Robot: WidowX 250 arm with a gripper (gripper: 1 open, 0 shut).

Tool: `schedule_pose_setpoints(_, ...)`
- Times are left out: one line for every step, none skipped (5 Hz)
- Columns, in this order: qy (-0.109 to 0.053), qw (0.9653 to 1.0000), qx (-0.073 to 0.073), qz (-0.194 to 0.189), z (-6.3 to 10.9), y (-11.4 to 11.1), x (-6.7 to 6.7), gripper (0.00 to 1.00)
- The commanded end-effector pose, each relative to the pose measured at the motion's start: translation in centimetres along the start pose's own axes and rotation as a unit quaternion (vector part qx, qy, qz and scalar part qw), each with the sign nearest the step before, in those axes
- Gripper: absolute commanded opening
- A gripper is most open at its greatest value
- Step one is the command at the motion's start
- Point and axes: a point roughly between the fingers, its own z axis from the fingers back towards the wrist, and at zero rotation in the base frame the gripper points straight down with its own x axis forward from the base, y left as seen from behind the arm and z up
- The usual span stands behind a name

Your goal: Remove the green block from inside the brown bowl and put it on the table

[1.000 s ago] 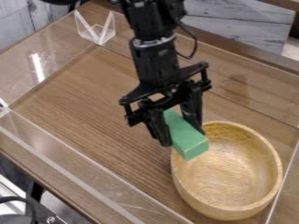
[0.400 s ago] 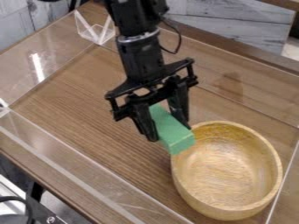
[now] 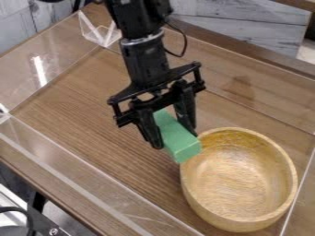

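Note:
My gripper [image 3: 170, 127] is shut on the green block [image 3: 180, 138], a bright green bar held tilted between the black fingers. The block hangs just left of the rim of the brown bowl [image 3: 240, 178], outside the bowl and a little above the table [image 3: 87, 111]. The bowl stands at the front right with nothing showing inside it. Whether the block's lower end touches the table I cannot tell.
Low clear acrylic walls [image 3: 50, 147] border the table on the left and front. A clear acrylic stand [image 3: 101, 30] sits at the back left. Bare wood lies left of the gripper.
The gripper has carried the green block up and left, from over the bowl's rim to beside the bowl. The bowl has stayed in place.

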Motion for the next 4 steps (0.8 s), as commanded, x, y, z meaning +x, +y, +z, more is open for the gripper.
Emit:
schedule_pose_setpoints(-0.002,0.9999,-0.011,-0.005,0.61,-0.28,0.30,0.00)
schedule_pose_setpoints(0.003,0.9999,-0.008,-0.009,0.55,-0.22,0.48,0.00)
schedule_pose_setpoints(0.007,0.9999,-0.005,-0.014,0.55,-0.19,0.64,0.00)
schedule_pose_setpoints(0.011,0.9998,-0.001,-0.019,0.58,-0.18,0.83,0.00)
